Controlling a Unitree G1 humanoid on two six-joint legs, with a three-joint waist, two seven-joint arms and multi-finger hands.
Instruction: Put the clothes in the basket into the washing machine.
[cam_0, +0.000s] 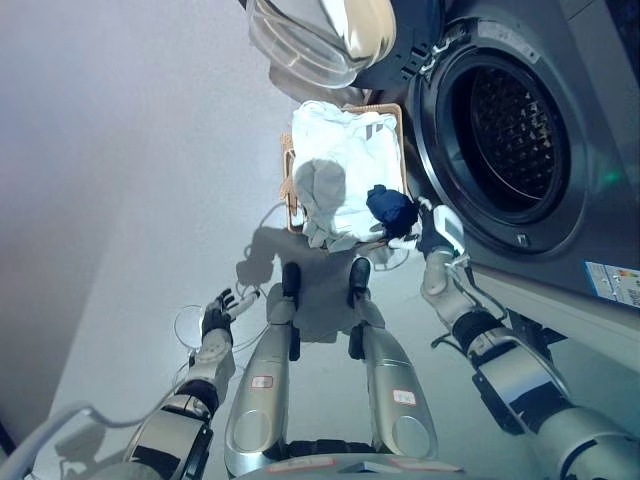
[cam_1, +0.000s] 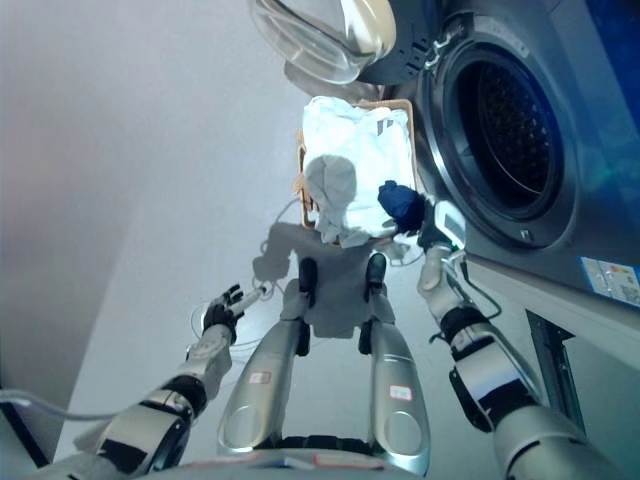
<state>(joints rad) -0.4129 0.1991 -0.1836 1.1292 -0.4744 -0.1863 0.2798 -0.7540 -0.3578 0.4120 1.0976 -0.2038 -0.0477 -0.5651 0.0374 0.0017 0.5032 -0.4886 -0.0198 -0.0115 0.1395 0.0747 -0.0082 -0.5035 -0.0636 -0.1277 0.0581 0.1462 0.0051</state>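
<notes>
Here, the clothes are seen piled high in a wicker basket that stands on the pale floor, just beside the front of the washing machine. The heap is made up mostly of white fabric, with a pale grey piece draped over the near edge of the basket and hanging down past its rim. A small dark blue garment is found at the near corner of the pile, on the side closest to the machine.

The right hand is held at that corner, right against the dark blue garment. Its fingers are mostly hidden behind the cloth and the wrist, so it cannot be told whether the garment is grasped or only touched. The right arm is stretched forward from the lower right towards the basket.

The left hand is held low on the left, well apart from the basket, above the bare floor. Its fingers are spread and relaxed, and nothing is held in it.

The round opening of the washing machine is seen to the right of the basket, with the dark perforated drum visible inside. The machine's door is swung wide open and is seen beyond the far end of the basket, its clear bowl-shaped window turned outward.
</notes>
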